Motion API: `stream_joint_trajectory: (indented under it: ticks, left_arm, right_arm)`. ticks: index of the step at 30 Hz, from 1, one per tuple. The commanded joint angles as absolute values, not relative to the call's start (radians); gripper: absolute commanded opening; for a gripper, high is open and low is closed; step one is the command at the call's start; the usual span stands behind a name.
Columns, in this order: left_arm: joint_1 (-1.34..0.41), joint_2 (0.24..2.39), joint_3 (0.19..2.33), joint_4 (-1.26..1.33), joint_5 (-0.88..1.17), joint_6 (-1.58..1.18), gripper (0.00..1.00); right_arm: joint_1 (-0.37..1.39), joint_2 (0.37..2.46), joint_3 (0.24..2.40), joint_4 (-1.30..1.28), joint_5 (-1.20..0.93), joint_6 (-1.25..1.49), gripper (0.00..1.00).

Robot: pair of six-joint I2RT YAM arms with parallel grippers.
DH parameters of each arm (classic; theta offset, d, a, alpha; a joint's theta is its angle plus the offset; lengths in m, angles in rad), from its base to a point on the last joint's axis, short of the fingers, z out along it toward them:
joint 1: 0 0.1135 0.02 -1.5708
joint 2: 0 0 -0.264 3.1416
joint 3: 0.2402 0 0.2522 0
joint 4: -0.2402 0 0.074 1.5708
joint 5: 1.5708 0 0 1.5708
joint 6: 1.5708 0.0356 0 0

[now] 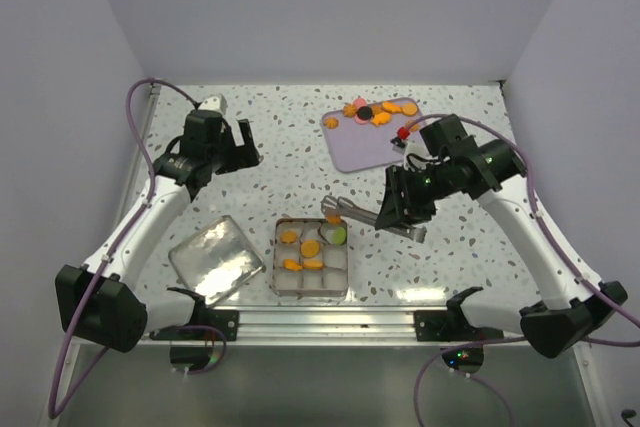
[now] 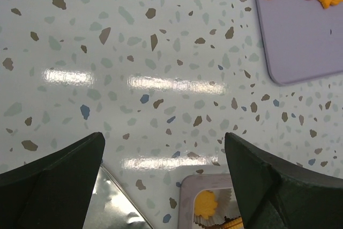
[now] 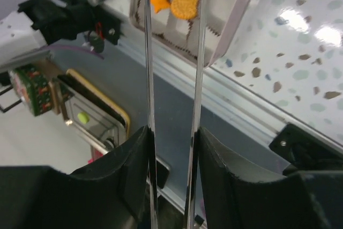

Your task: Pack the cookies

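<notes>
Right wrist: right jaws clamp tongs (image 3: 148,68) holding orange cookie (image 1: 331,217); left jaws spread

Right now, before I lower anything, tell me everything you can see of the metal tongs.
The metal tongs are two thin, mirror-bright, steel-looking blades, nearly parallel, their middle clamped in the right gripper. They reach toward the square tin, tips pinching an orange cookie over its far right corner.
</notes>
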State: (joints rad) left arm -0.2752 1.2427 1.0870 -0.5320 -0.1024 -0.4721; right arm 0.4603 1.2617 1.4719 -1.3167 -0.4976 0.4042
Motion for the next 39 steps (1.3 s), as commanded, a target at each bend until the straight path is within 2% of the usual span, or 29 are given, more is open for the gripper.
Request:
stream_joint_trajectory:
  ticks: [1,5,15,23,28,32,39]
  left_arm:
    - [-0.272,1.253,1.134,-0.457,-0.078,-0.500,1.00]
    - [-0.273,1.266,1.138,-0.446,-0.066,-0.514,1.00]
    - [-0.284,1.249,1.112,-0.446,-0.058,-0.532,1.00]
    - [-0.284,1.193,1.078,-0.466,-0.072,-0.531,1.00]
    - [-0.284,1.175,1.078,-0.483,-0.086,-0.519,1.00]
    - [-0.284,1.167,1.071,-0.488,-0.092,-0.515,1.00]
    - [-0.284,1.164,1.063,-0.480,-0.091,-0.517,1.00]
  right_arm:
    - [0.489,1.191,1.370,-1.292,-0.653,0.436,0.42]
    - [0.558,1.138,1.286,-1.287,-0.617,0.489,0.43]
    - [0.565,1.084,1.213,-1.290,-0.572,0.505,0.43]
    - [0.568,1.135,1.258,-1.258,-0.516,0.514,0.43]
    - [0.568,1.149,1.275,-1.266,-0.491,0.506,0.51]
    - [0.568,1.150,1.273,-1.249,-0.491,0.511,0.53]
    - [0.566,1.225,1.419,-1.247,-0.445,0.520,0.53]
